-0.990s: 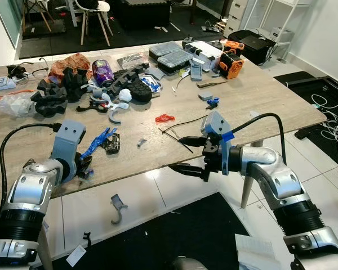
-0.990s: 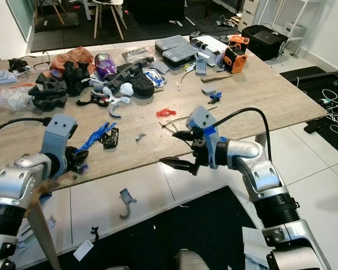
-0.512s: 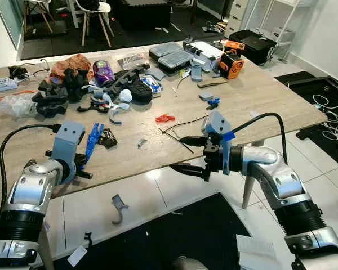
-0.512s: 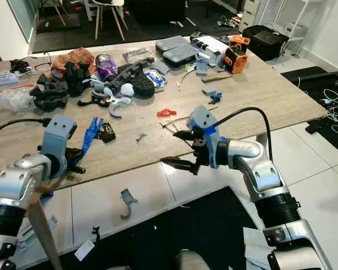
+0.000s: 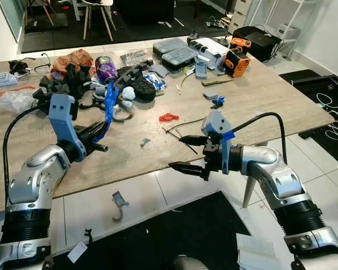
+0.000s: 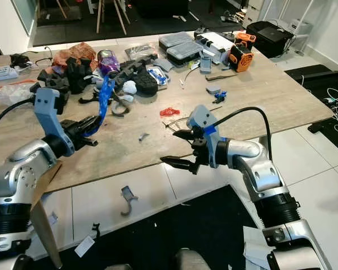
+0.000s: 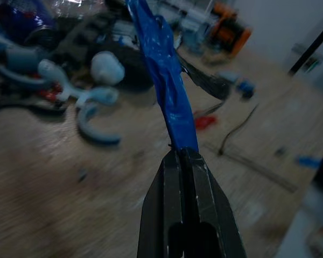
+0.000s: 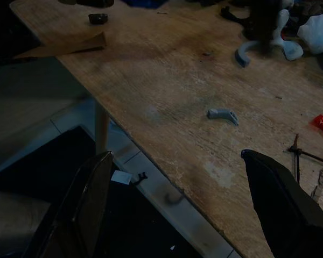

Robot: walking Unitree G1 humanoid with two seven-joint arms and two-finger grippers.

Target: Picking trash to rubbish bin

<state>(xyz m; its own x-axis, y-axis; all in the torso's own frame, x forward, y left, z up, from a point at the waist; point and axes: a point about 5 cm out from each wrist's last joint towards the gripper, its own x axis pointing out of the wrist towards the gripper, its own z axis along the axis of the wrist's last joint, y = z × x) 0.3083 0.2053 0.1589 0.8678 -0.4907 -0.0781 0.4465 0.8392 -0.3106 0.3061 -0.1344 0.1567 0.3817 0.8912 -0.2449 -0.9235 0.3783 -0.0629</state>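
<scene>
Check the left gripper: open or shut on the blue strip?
Shut. In the left wrist view the left gripper has both fingers pressed together on the end of the blue strip, which is lifted off the table.

Head views: bright, even and sharp, soft glare on the white floor tiles (image 5: pixel 158 185).
Left wrist: dim, tabletop (image 7: pixel 54 177) behind smeared and blurred.
Right wrist: very dark, grainy.

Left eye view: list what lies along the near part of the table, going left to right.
Left gripper holding the blue strip → small grey piece → red scrap → right gripper at the table edge.
</scene>
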